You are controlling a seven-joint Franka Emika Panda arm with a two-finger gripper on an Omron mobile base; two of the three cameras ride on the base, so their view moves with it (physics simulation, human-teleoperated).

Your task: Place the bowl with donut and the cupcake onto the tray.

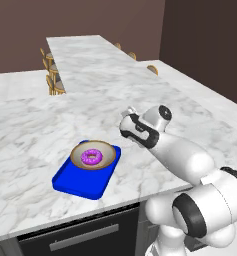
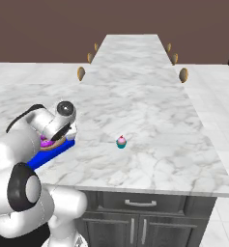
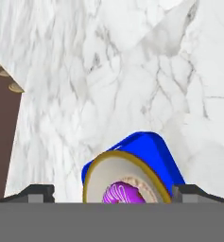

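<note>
Bowl: the bowl [image 1: 93, 155] sits on the far end of the tray [image 1: 80, 186], its rim reaching the tray's far edge, so this half of the task looks done.
Donut: the donut [image 1: 92, 157] lies flat in the middle of the bowl, icing up.
Tray: it rests near the counter's [image 1: 35, 125] front edge, long axis running from near left to far right; the near half is bare blue.
Cupcake: the cupcake [image 2: 121, 141] stands upright on open marble, well apart from the tray and to its right, a little back from the front edge.
Gripper: the gripper [image 3: 112, 191] hangs above the counter just right of the tray, between tray and cupcake; the fingertips [image 3: 38, 193] stand wide apart with the bowl and donut showing between them, and they grip nothing.
Key relation: the cupcake lies to the right of the fingers while the hand camera looks left toward the tray, so my guess is the hand must swing right and come down over the cupcake before anything else.
Axis: the cupcake is round and tiny, so no grasp direction looks favoured; the wide opening leaves plenty of margin.
Hidden: in the left base view the arm covers the cupcake's spot; in the right base view the wrist covers most of the bowl and tray.
Cut off: in the hand view the near half of bowl and donut is lost at the bottom.
Unclear: the tray's handle slot cannot be made out.
</note>
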